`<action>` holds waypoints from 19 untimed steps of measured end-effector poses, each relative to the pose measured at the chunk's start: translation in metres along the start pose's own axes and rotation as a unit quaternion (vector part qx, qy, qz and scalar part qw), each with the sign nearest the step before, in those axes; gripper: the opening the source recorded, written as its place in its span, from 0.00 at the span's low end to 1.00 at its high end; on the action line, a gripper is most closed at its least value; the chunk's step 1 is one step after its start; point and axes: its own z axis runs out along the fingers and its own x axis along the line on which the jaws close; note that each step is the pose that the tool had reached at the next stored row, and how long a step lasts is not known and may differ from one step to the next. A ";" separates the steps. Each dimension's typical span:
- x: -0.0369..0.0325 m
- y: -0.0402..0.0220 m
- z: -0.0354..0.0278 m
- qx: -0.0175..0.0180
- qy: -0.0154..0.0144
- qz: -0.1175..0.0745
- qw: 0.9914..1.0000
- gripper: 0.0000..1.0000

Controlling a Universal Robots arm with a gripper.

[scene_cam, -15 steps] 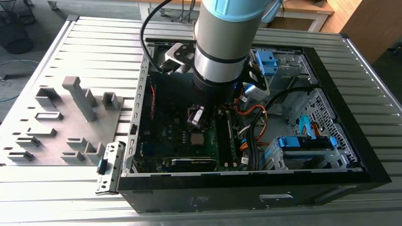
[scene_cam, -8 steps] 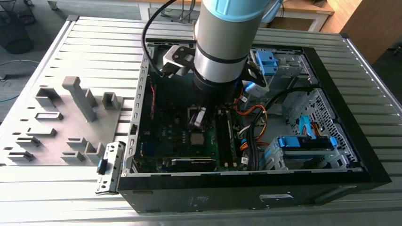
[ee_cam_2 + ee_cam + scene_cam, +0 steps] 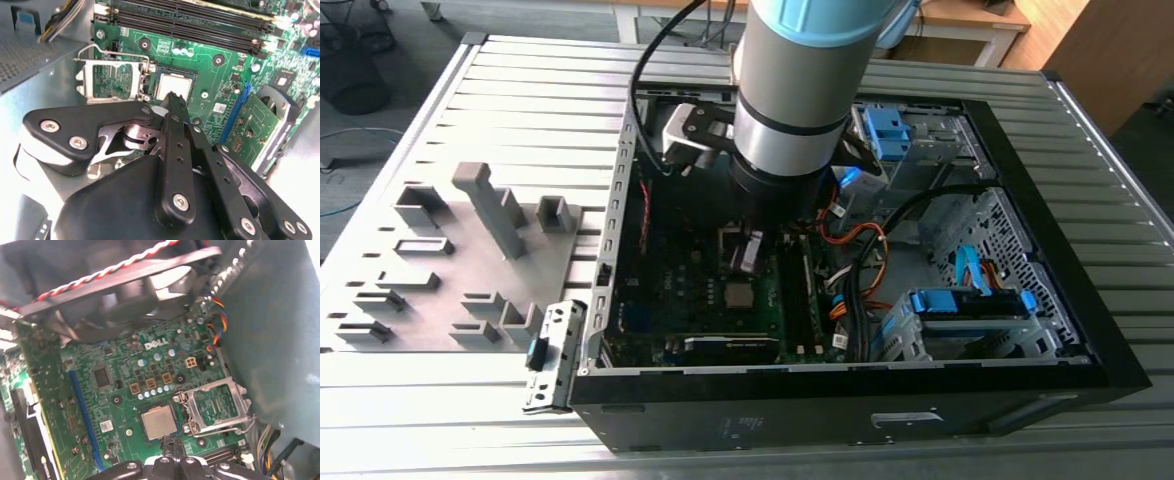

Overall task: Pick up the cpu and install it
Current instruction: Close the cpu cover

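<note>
exterior overhead, both wrist views near motherboard (image 3: 202, 80)

A ribbed metal desk (image 3: 507, 90) stands on a grey floor (image 3: 414, 55). Beyond it are a pale wooden table (image 3: 967, 15), a brown wooden cabinet (image 3: 1101, 50) and a dark bin (image 3: 354, 75).

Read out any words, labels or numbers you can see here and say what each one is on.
White logo lettering on the green motherboard: a brand mark, left unquoted.
Small white sticker on that board: too small to read.
Pale label on the black computer case: too small to read.
Fine white board print: too small to read.
</note>
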 end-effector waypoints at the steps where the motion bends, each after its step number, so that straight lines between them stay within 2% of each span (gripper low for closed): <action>1: 0.0000 0.0000 0.0001 0.000 0.000 -0.009 1.000 0.11; 4: 0.0000 0.0000 0.0004 -0.001 0.002 -0.035 0.999 0.11; 8: 0.0001 0.0000 0.0005 -0.002 0.003 -0.064 0.998 0.11; 12: 0.0000 0.0000 0.0006 -0.003 0.003 -0.066 0.998 0.11; 16: -0.0005 -0.0006 0.0012 -0.003 0.000 -0.065 0.998 0.11; 19: -0.0014 -0.0020 0.0017 -0.003 0.000 -0.060 0.998 0.11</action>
